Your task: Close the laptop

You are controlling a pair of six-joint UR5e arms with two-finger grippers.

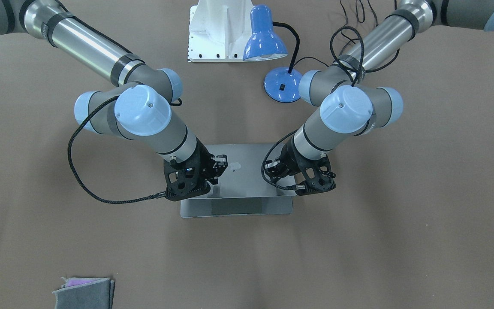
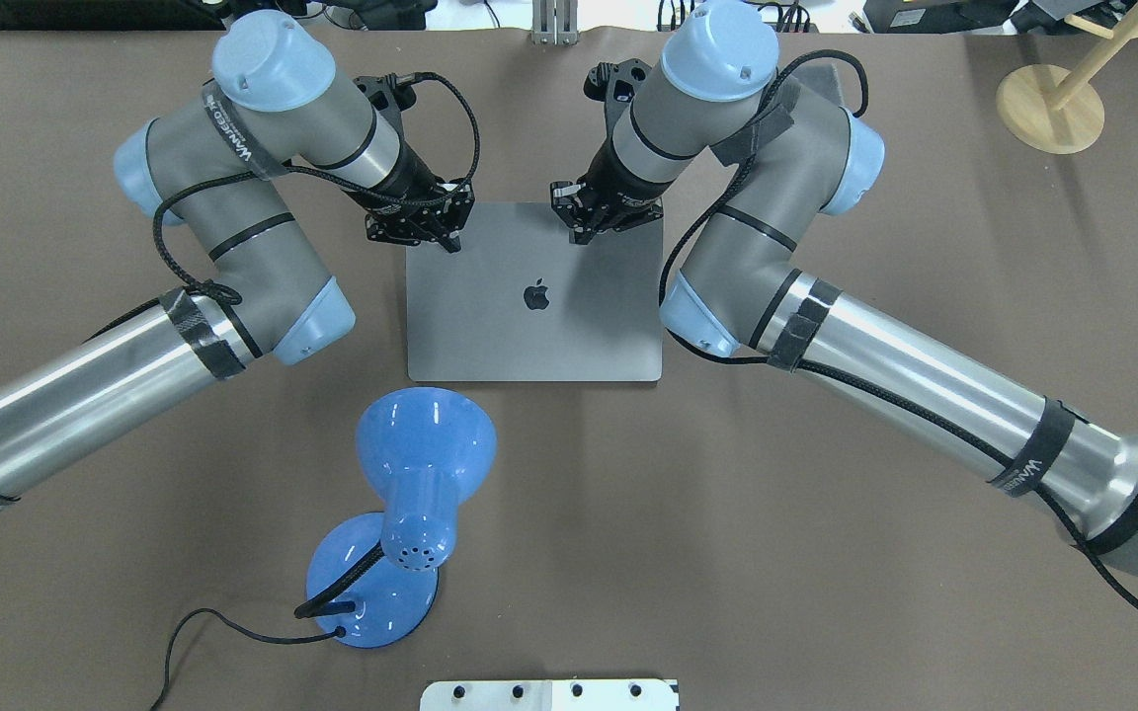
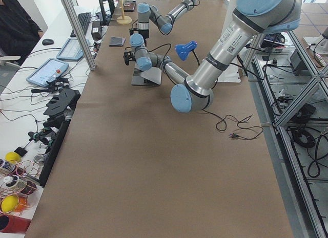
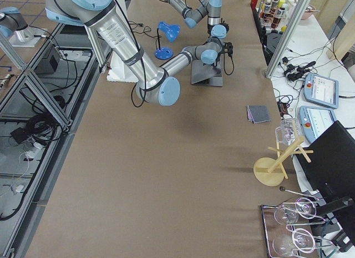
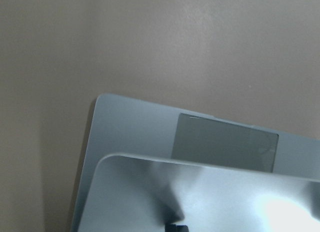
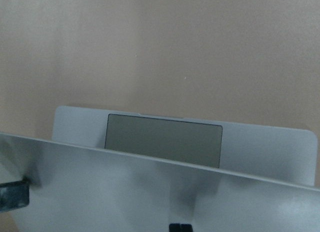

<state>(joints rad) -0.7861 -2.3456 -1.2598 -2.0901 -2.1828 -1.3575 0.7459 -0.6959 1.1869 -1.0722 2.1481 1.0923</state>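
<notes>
The space-grey laptop (image 2: 529,326) lies mid-table, its lid with the dark apple logo tilted well down over the base. The palm rest and trackpad (image 1: 236,206) still show past the lid's edge, also in the left wrist view (image 5: 225,142) and the right wrist view (image 6: 165,142). My left gripper (image 2: 450,240) is shut, its tip on the lid's far edge at the left corner; it also shows in the front view (image 1: 272,168). My right gripper (image 2: 579,232) is shut, resting on the same edge further right, and shows in the front view (image 1: 221,164).
A blue desk lamp (image 2: 411,494) stands on the robot's side of the laptop, its cable trailing left. A grey felt pouch (image 1: 84,292) lies at the far table edge. A wooden stand (image 2: 1048,94) is at the far right. A white mount (image 1: 217,30) sits by the base.
</notes>
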